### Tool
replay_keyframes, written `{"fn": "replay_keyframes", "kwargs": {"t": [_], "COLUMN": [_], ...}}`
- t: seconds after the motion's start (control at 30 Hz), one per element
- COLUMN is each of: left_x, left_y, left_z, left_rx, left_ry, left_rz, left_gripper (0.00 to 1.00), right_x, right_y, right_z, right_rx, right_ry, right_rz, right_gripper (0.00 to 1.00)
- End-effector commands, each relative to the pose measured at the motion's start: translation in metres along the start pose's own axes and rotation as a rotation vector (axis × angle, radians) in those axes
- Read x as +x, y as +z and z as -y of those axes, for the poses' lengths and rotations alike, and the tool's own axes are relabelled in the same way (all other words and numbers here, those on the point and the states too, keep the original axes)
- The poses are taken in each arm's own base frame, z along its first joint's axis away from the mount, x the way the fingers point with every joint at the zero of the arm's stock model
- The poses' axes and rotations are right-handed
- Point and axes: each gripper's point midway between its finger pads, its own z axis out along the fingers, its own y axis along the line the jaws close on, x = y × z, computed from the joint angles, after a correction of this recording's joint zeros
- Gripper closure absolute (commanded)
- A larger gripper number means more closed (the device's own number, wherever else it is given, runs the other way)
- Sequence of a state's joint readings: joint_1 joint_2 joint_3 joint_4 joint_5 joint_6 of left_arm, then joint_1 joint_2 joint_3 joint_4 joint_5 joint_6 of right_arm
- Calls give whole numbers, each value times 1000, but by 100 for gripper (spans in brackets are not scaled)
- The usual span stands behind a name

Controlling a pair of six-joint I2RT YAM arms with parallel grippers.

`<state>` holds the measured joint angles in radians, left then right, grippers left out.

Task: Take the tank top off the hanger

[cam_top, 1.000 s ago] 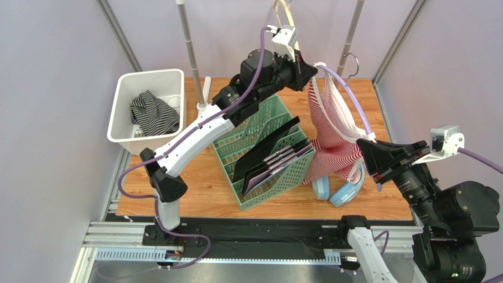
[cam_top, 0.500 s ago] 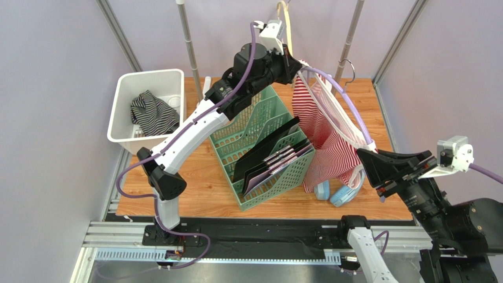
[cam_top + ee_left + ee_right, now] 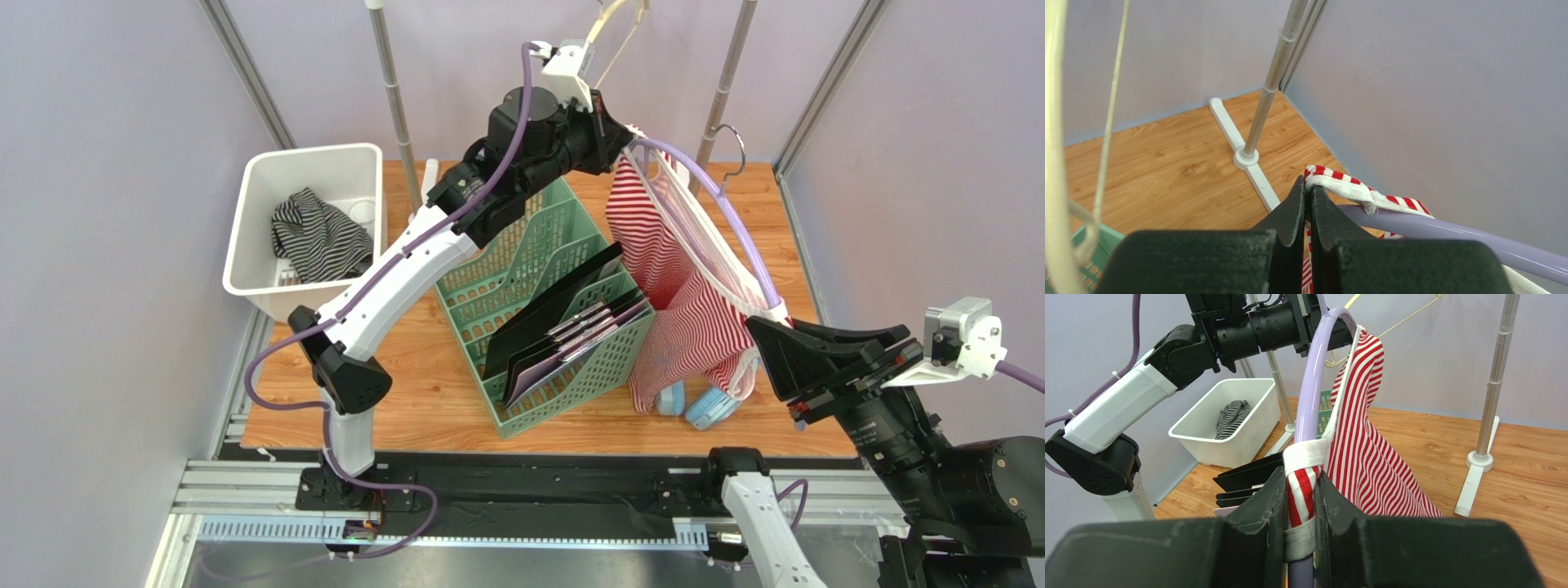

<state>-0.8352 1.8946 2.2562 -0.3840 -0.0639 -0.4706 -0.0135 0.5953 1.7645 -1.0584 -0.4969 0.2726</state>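
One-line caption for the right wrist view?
Right gripper shut on the striped tank top strap and lavender hanger.

You see the tank top point(image 3: 681, 294) in red and white stripes on a lilac hanger point(image 3: 734, 229). At 9 o'clock, the white bin point(image 3: 307, 152) holds a black-and-white striped cloth point(image 3: 317, 233). The rack point(image 3: 540, 233) is green, the headphones point(image 3: 718, 408) blue.

Red-and-white striped tank top point(image 3: 687, 321) drapes from a tilted lilac hanger point(image 3: 1313, 380), a strap bunched around its tube.
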Motion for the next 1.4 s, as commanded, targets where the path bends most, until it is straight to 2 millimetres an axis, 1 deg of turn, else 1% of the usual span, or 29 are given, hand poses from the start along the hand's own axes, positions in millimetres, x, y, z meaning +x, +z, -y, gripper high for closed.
{"fn": "replay_keyframes", "kwargs": {"t": [0.0, 0.13, 0.2, 0.23, 0.3, 0.33, 0.4, 0.47, 0.53, 0.57, 0.67, 0.7, 0.8, 1.0, 1.03, 1.1, 1.13, 1.17, 1.2, 1.23, 1.33, 1.37], "left_x": [5, 14, 20, 24, 32, 36, 41, 42, 43, 44, 42, 41, 45, 55, 56, 55, 54, 50, 52, 45, 36, 32], "left_y": [5, 6, 7, 8, 8, 7, 6, 5, 3, 2, 0, 1, 2, 1, 0, -3, -6, -8, -10, -13, -19, -20], "left_z": [-33, -37, -38, -37, -34, -28, -27, -27, -29, -33, -39, -43, -47, -48, -43, -37, -31, -28, -28, -23, -17, -17], "left_rx": [-108, -116, -115, -99, -77, -45, -33, -35, -45, -59, -89, -95, -102, -94, -68, -39, -12, 0, 7, 26, 44, 43], "left_ry": [15, 22, 14, -1, -17, -30, -37, -42, -29, -23, -16, -16, -25, -36, -41, -44, -49, -51, -50, -50, -47, -44], "left_rz": [-5, -32, -52, -67, -92, -110, -124, -129, -132, -137, -136, -135, -152, -187, -196, -203, -209, -201, -206, -191, -174, -166], "left_gripper": [100, 100, 100, 100, 100, 100, 100, 100, 100, 100, 100, 100, 100, 100, 100, 100, 100, 100, 100, 100, 100, 98], "right_x": [-47, -53, -61, -59, -62, -60, -62, -63, -65, -69, -73, -76, -80, -82, -75, -75, -70, -70, -67, -65, -56, -55], "right_y": [-25, -29, -31, -26, -24, -19, -17, -15, -19, -26, -36, -44, -51, -48, -38, -34, -27, -26, -23, -22, -20, -22], "right_z": [-27, -26, -23, -18, -13, -10, -8, -5, -6, -11, -19, -25, -29, -21, -12, -7, 0, 1, 2, 2, 1, 0], "right_rx": [-58, -37, -16, -4, 13, 18, 16, 27, 35, 30, 17, 9, 9, 38, 52, 61, 70, 72, 71, 67, 46, 47], "right_ry": [-76, -76, -80, -72, -67, -54, -54, -54, -59, -69, -73, -82, -88, -87, -81, -93, -87, -87, -83, -80, -74, -76], "right_rz": [211, 254, 298, 294, 316, 311, 327, 332, 340, 354, 372, 390, 408, 430, 412, 429, 414, 417, 406, 396, 375, 377], "right_gripper": [100, 100, 100, 100, 100, 100, 100, 100, 100, 100, 100, 100, 100, 100, 100, 100, 100, 100, 100, 100, 100, 100]}}
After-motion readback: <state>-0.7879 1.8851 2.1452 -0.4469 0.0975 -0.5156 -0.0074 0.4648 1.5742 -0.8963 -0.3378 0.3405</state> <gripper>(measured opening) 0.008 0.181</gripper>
